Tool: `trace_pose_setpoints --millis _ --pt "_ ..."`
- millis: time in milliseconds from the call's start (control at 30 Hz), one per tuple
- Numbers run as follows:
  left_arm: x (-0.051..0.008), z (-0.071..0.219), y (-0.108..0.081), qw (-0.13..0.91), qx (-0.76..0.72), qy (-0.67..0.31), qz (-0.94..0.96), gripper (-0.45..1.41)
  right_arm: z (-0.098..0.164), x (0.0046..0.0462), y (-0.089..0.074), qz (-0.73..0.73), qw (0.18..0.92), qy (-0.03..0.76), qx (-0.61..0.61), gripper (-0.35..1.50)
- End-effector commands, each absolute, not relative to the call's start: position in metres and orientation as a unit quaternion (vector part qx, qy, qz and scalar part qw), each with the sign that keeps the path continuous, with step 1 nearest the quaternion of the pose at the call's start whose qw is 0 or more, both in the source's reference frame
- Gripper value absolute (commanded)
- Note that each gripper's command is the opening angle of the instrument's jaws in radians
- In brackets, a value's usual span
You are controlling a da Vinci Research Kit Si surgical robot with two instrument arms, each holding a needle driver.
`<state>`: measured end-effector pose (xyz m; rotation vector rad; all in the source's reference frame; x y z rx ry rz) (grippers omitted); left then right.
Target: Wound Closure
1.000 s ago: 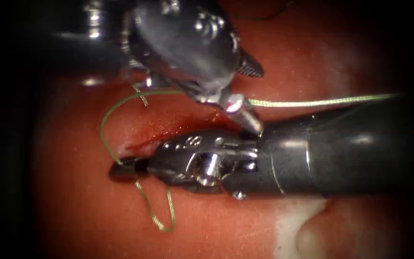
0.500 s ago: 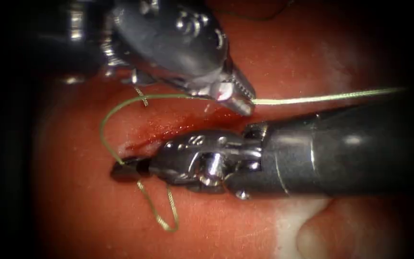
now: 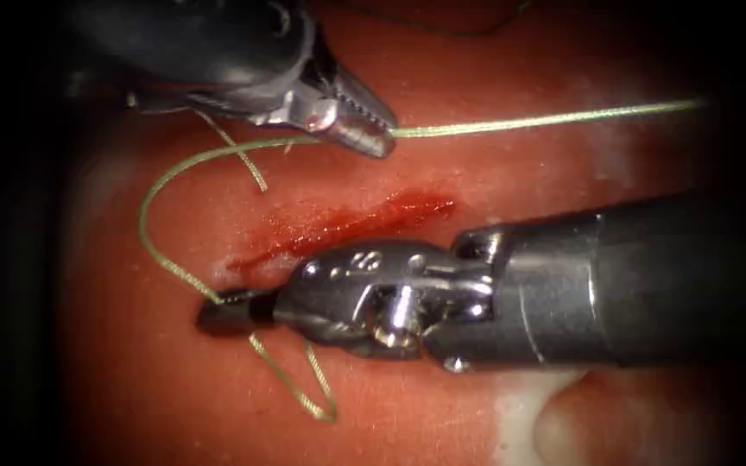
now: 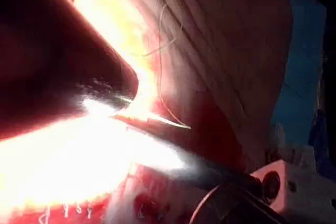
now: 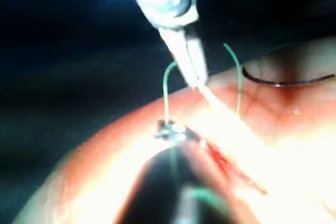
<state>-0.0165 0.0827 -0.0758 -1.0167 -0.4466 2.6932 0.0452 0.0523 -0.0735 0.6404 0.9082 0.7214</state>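
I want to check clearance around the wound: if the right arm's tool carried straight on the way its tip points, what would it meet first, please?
The right tool points toward the endoscope view's left, jaws shut on the thread just left of the cut. Beyond the tip I see only bare tissue; it would probably graze that first, though depth is unclear.

Left pincer (image 3: 371, 129) clamping thread (image 3: 157, 173), right pincer (image 3: 222, 312) gripping thread beside cut (image 3: 338, 229) in tissue (image 3: 511, 78)

Glossy metal right gripper (image 3: 218, 312), braided thread (image 3: 520, 122), wet tissue (image 3: 174, 380).

text: none legible | faint marks on right claw (image 3: 230, 312) wrist, unreadable
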Motion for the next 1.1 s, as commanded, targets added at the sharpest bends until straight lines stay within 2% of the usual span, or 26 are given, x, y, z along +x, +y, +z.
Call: trace_pose_setpoints --millis 33,100,133,167,600,800,833,867,900,933,1000,1033,1067,1100 --pt "-0.0162 -0.076 0.083 0.116 -0.35 -0.147 0.918 -0.35 -0.074 0.0455 0.052 0.329 0.789 0.424 0.299 0.25" --pt "-0.013 -0.076 0.083 0.131 -0.362 -0.132 0.913 -0.35 -0.076 0.0441 0.052 0.316 0.791 0.428 0.303 -0.06" --pt "-0.012 -0.077 0.083 0.134 -0.367 -0.129 0.911 -0.35 -0.077 0.0436 0.052 0.313 0.791 0.428 0.305 -0.13" --pt "-0.0106 -0.077 0.084 0.143 -0.375 -0.125 0.907 -0.35 -0.077 0.0428 0.052 0.31 0.79 0.429 0.308 -0.33" --pt "-0.0018 -0.08 0.082 0.19 -0.46 -0.08 0.863 -0.35 -0.078 0.0383 0.054 0.332 0.784 0.448 0.271 -0.35" --pt "0.0002 -0.08 0.081 0.189 -0.482 -0.065 0.853 -0.35 -0.08 0.0372 0.054 0.344 0.768 0.479 0.251 -0.35" --pt "0.0007 -0.08 0.08 0.186 -0.489 -0.056 0.85 -0.35 -0.08 0.037 0.055 0.345 0.762 0.488 0.25 -0.11" --pt "0.0007 -0.08 0.08 0.186 -0.489 -0.056 0.85 -0.35 -0.08 0.037 0.055 0.345 0.762 0.488 0.25 -0.11" --pt "0.001 -0.08 0.08 0.187 -0.493 -0.053 0.848 -0.35 -0.08 0.0369 0.055 0.343 0.76 0.492 0.251 0.05" --pt "0.0013 -0.08 0.08 0.184 -0.498 -0.046 0.846 -0.35 -0.081 0.0367 0.055 0.334 0.748 0.508 0.264 0.32" --pt "0.0017 -0.08 0.079 0.181 -0.505 -0.041 0.843 -0.35 -0.081 0.0367 0.056 0.33 0.743 0.521 0.259 0.74" --pt "0.0018 -0.08 0.079 0.179 -0.505 -0.038 0.843 -0.35 -0.081 0.0367 0.056 0.325 0.743 0.527 0.254 0.89" --pt "0.0021 -0.079 0.078 0.179 -0.51 -0.035 0.841 -0.35 -0.081 0.0367 0.056 0.313 0.74 0.541 0.246 1.16" --pt "0.0023 -0.079 0.078 0.179 -0.512 -0.033 0.84 -0.35 -0.081 0.0366 0.056 0.307 0.739 0.548 0.242 1.25"
